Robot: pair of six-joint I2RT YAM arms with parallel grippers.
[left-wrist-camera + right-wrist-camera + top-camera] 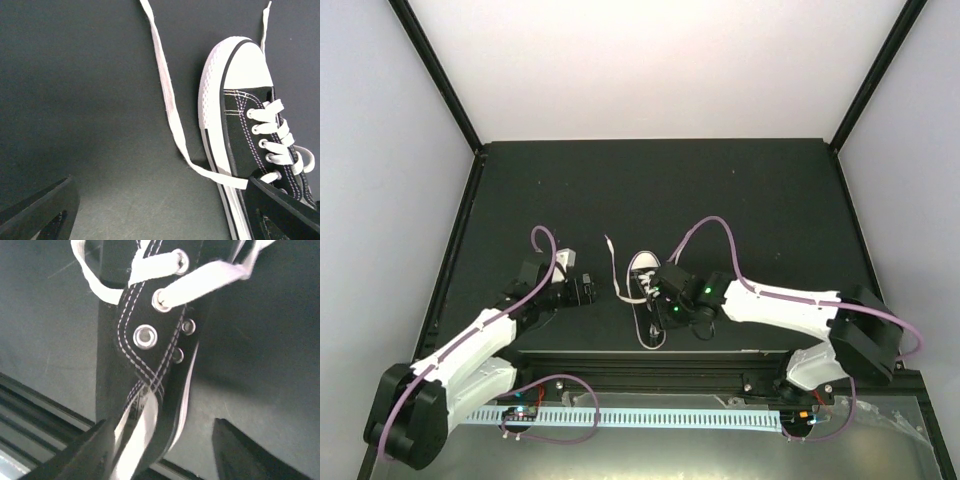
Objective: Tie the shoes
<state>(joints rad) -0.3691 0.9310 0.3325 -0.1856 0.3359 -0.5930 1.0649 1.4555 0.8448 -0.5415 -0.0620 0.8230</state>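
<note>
The black canvas sneaker with white toe cap lies mid-table, toe pointing away; its rear is under my right gripper. One long white lace trails left and away across the mat. In the left wrist view the shoe is at the right and the lace runs from the eyelets over the sole rim across the mat. My left gripper is open and empty, its right finger over the shoe's side. My right gripper is open, its fingers either side of the shoe's rear quarter.
A black metal rail runs along the near table edge just behind the shoe's heel and also shows in the right wrist view. A white slotted strip lies nearer. Purple cables loop over both arms. Pale walls enclose the dark mat.
</note>
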